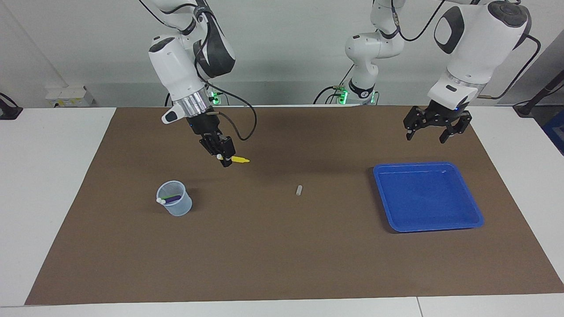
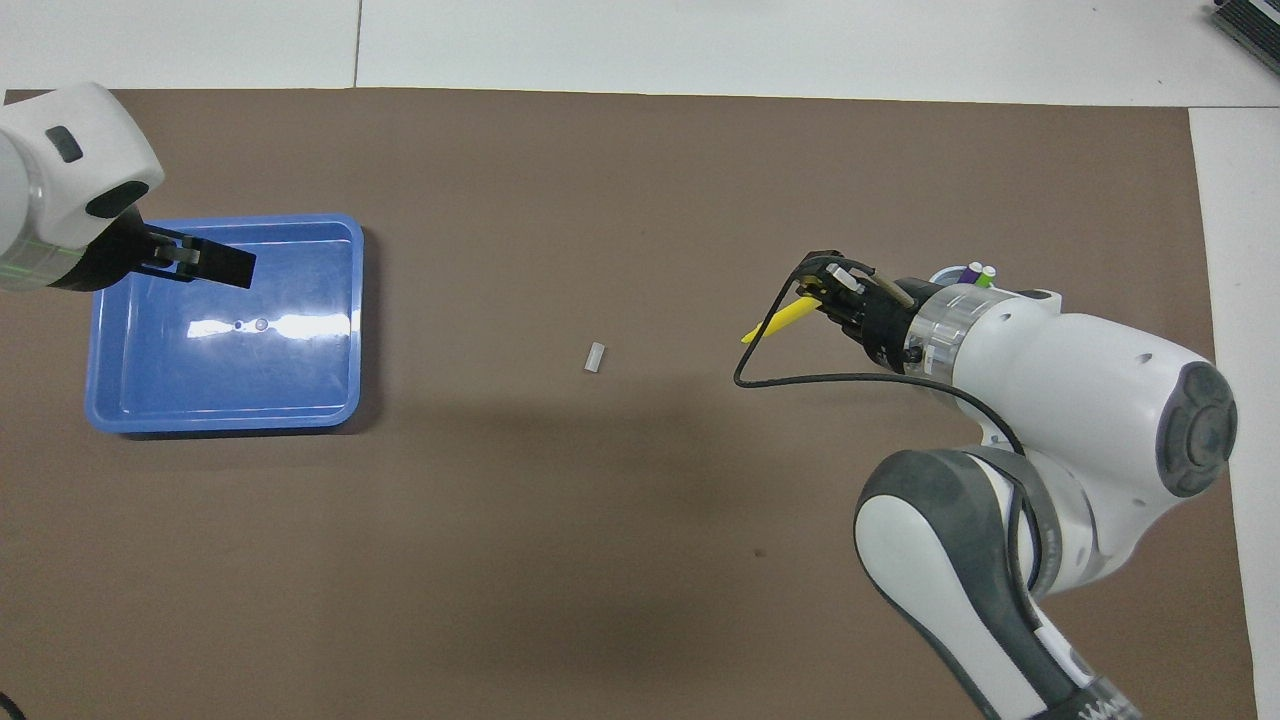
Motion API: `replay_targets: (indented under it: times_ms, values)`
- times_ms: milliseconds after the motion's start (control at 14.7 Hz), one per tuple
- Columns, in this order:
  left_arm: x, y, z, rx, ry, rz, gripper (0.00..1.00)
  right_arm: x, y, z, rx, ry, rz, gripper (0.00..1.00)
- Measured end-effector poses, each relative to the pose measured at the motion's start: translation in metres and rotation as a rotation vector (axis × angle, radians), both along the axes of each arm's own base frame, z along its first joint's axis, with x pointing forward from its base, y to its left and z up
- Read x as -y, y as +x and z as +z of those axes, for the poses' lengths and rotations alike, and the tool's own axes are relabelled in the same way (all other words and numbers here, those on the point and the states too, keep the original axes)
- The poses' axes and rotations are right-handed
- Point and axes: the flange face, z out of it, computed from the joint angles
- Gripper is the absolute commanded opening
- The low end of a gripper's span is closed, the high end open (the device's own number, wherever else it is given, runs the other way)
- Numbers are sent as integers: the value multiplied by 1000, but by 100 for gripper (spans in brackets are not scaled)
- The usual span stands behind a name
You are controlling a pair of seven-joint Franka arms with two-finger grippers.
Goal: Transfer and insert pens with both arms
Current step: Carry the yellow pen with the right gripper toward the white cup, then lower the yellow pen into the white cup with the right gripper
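nearby: loose cap (image 1: 298,190) between cup (image 1: 175,199) and blue tray (image 1: 426,196).

Yellow pen (image 1: 240,159), blue tray (image 1: 468,197), brown mat (image 1: 282,255) – purple & green pens (image 1: 171,199), clear cup (image 1: 181,208)

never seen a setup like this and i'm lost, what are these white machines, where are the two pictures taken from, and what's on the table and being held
These are two robot arms with two-finger grippers. One picture looks at them from across the table; the other looks down from above their own end.

The right gripper is shut on a yellow pen, in the air over the brown mat. The left gripper waits, open and empty, over the tray.

On the mat stand a clear cup holding a purple pen and a green pen, an empty blue tray, and a tiny clear cap lying between them.
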Motion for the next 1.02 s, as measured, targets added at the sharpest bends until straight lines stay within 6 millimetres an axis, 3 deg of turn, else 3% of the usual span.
replay_targets:
  times_ms: [272, 545, 1022]
  values:
    - [7, -15, 16, -11, 2, 47, 100, 5, -4, 5, -17, -23, 40, 0]
    - [6, -19, 15, -38, 6, 62, 100, 26, -4, 10, -21, -68, 100, 0]
    - [7, -24, 23, -33, 8, 59, 100, 99, 1, 3, -34, -241, 271, 0]
